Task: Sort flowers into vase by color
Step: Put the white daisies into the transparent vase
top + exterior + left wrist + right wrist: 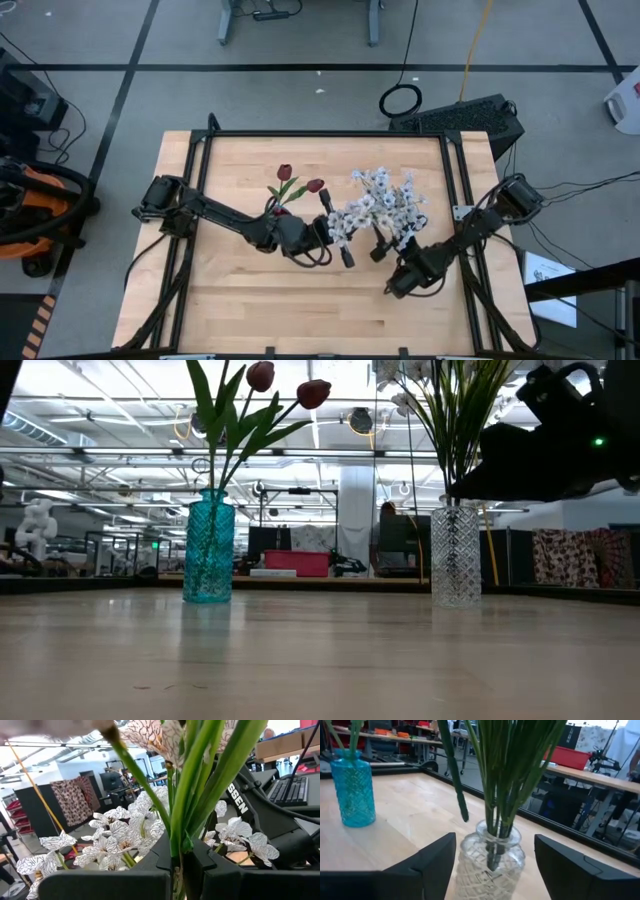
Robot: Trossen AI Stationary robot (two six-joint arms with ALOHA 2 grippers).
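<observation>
A blue glass vase (210, 545) holds two red tulips (313, 393) at the table's middle. To its right a clear cut-glass vase (490, 865) stands with a bunch of white flowers (385, 200), their green stems inside it. My left gripper (177, 870) is shut on another white flower spray (115, 837), left of the clear vase. My right gripper (495, 870) stands open and level, one finger on each side of the clear vase's mouth; whether it touches the glass I cannot tell. My left gripper pinches the spray's green stems (176, 847) between its two fingers, below the blossoms. The fingers come about level from the table's left and lie across the upright stems. The spray is lifted clear; its lower stem end (462, 812) hangs beside the clear vase's mouth.
Bare wooden tabletop (250, 290) lies toward the near edge and on the left. A black metal frame (320, 133) runs around the table. My right arm (550, 450) looms dark over the table's right part in the low view.
</observation>
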